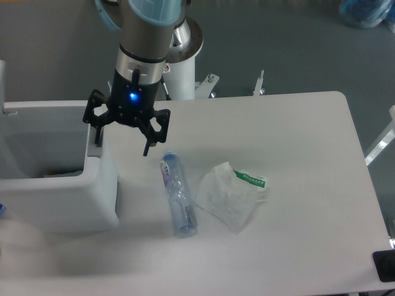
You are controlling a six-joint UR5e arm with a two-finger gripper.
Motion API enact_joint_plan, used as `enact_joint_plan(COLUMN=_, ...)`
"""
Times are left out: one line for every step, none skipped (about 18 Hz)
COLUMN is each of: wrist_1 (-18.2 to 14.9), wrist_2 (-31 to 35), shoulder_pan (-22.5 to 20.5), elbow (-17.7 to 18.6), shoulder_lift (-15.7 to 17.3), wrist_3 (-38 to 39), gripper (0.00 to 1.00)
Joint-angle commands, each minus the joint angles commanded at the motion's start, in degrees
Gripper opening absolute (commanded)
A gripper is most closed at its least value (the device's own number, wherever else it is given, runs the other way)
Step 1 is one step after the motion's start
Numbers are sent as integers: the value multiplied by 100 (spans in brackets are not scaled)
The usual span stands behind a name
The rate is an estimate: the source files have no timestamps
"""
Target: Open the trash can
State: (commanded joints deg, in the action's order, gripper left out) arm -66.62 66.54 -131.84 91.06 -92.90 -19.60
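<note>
The white trash can [62, 200] sits at the table's left edge with its top open, so I see down into its hollow inside. Its lid [2, 86] stands upright at the far left border of the view. My gripper [121, 143] hangs over the can's right rim, open with nothing between its fingers. The left finger [95, 134] rests at the grey strip on the rim, and the right finger [148, 147] hangs over the table beside the can.
A clear plastic bottle [178, 194] lies on the white table [296, 142] just right of the can. A crumpled white wrapper [229, 194] with a green label lies beside it. The robot's white base post [182, 74] stands behind the table.
</note>
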Motion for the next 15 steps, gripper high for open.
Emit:
enact_joint_plan(wrist_1=9, wrist_2=8, shoulder_pan=-26, elbow=-18, shoulder_lift=18, wrist_3=-17, gripper=100)
enact_joint_plan(wrist_1=26, wrist_2=35, shoulder_pan=-87, elbow=-62, shoulder_lift=18, wrist_3=-52, gripper=100)
enact_joint_plan(wrist_1=35, wrist_2=43, shoulder_pan=-184, elbow=-123, shoulder_lift=18, wrist_3=-79, gripper=100)
enact_joint_plan(wrist_1=44, wrist_2=52, shoulder_pan=-341, elbow=-176, shoulder_lift=18, wrist_3=-96, gripper=100)
enact_joint_plan(wrist_1=44, wrist_2=61, shoulder_pan=-499, elbow=-202, shoulder_lift=18, wrist_3=-131, gripper=100)
enact_joint_plan(wrist_1=61, wrist_2=79, shoulder_pan=-614, elbow=-246, shoulder_lift=18, wrist_3=-184, gripper=100)
enact_joint_plan(wrist_1=53, wrist_2=87, shoulder_pan=-737, elbow=-308, shoulder_lift=0, wrist_3=-297, gripper=100)
enact_joint_plan(wrist_1=44, wrist_2=122, shoulder_pan=-877, elbow=-343, shoulder_lift=-8, wrist_3=-412, gripper=100)
enact_joint_plan(wrist_1=35, wrist_2=192, shoulder_pan=-1036, elbow=-369, shoulder_lift=-26, wrist_3=-561, gripper=100)
enact_joint_plan(wrist_1=27, wrist_2=324, shoulder_pan=-1237, elbow=-370, shoulder_lift=-52, wrist_3=-884, gripper=100)
enact_joint_plan(wrist_1=26, wrist_2=455, shoulder_pan=-1326, elbow=-378, shoulder_lift=-61, wrist_3=-1114, gripper=100)
enact_joint_plan(wrist_1=-17, wrist_2=578, shoulder_pan=-1405, elbow=-378, shoulder_lift=-61, wrist_3=-1342, gripper=100)
enact_joint_plan(wrist_1=-35, wrist_2=658, shoulder_pan=-1485, elbow=-387, shoulder_lift=-61, wrist_3=-1562, gripper=100)
enact_joint_plan(wrist_1=-44, wrist_2=685, shoulder_pan=-1538, elbow=-396, shoulder_lift=-61, wrist_3=-1686, gripper=100)
enact_joint_plan(wrist_1=-53, wrist_2=685, shoulder_pan=-1660, elbow=-387, shoulder_lift=-61, wrist_3=-1748, gripper=100)
